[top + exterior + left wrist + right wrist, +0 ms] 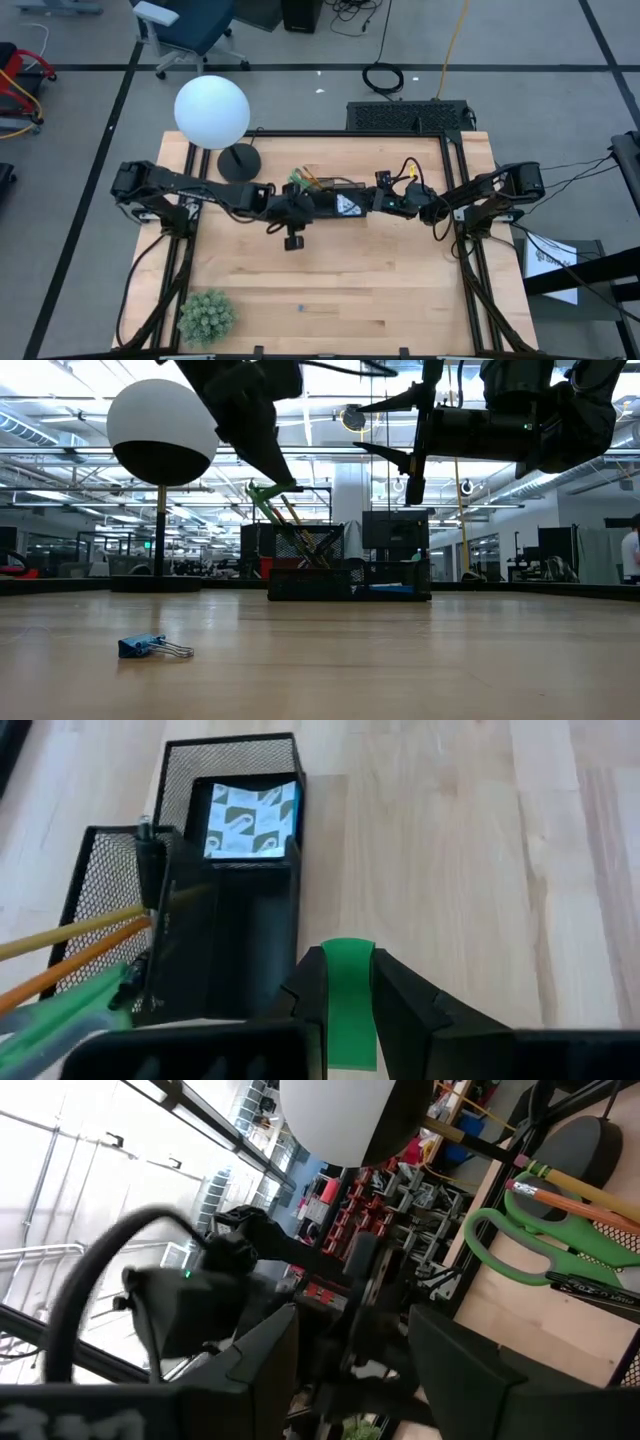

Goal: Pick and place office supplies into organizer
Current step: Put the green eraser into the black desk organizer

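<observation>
Left gripper (350, 1010) is clamped on the green eraser (349, 995), jaws narrow around it, hovering above the table just beside the organizer (235, 910). So the step in hand is the place: eraser is carried, not yet dropped.

Organizer already holds the note pad (250, 818) in its end compartment, with pencils (75, 935) and scissors (530, 1240) standing in the cup at the other end.

Right gripper (350, 1350) hangs on the organizer's far side from the left arm, fingers partly open, holding nothing.

Next move, by judgement: shift left gripper sideways until the eraser is over a free compartment of the organizer, lower, then release. Needs to stay clear of the pencils and the right arm, both close.

Blue clip (150, 647) lies on the table well apart from the organizer, toward the plant ball (206, 316). Likely the next pick.
</observation>
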### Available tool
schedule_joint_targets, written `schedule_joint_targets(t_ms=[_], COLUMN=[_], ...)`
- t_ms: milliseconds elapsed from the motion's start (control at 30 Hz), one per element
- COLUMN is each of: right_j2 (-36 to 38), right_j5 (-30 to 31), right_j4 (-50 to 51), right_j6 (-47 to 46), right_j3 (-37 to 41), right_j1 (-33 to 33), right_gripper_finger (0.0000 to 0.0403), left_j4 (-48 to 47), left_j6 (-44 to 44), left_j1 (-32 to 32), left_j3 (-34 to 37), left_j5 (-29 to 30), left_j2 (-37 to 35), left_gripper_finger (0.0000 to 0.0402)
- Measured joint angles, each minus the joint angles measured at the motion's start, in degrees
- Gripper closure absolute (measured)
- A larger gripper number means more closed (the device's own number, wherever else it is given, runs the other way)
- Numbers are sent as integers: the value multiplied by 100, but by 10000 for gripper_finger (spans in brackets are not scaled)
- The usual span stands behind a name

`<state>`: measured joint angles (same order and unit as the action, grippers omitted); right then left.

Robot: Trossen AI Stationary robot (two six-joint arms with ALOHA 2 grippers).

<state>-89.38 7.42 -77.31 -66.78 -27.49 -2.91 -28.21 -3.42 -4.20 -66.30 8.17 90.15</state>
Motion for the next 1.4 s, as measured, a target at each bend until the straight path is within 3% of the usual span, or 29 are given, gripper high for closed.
schedule_joint_targets(t_ms=[500, 1400], right_j2=[0, 0], right_j5=[0, -2], right_j4=[1, 2], right_j6=[0, 0], right_j3=[0, 0], right_j1=[2, -1], right_gripper_finger=[222, 222], left_j4=[195, 640], left_j6=[440, 1035], left_j1=[734, 1355], left_j3=[0, 0], left_j5=[-672, -1229], left_j2=[0, 2], left_gripper_finger=[353, 353])
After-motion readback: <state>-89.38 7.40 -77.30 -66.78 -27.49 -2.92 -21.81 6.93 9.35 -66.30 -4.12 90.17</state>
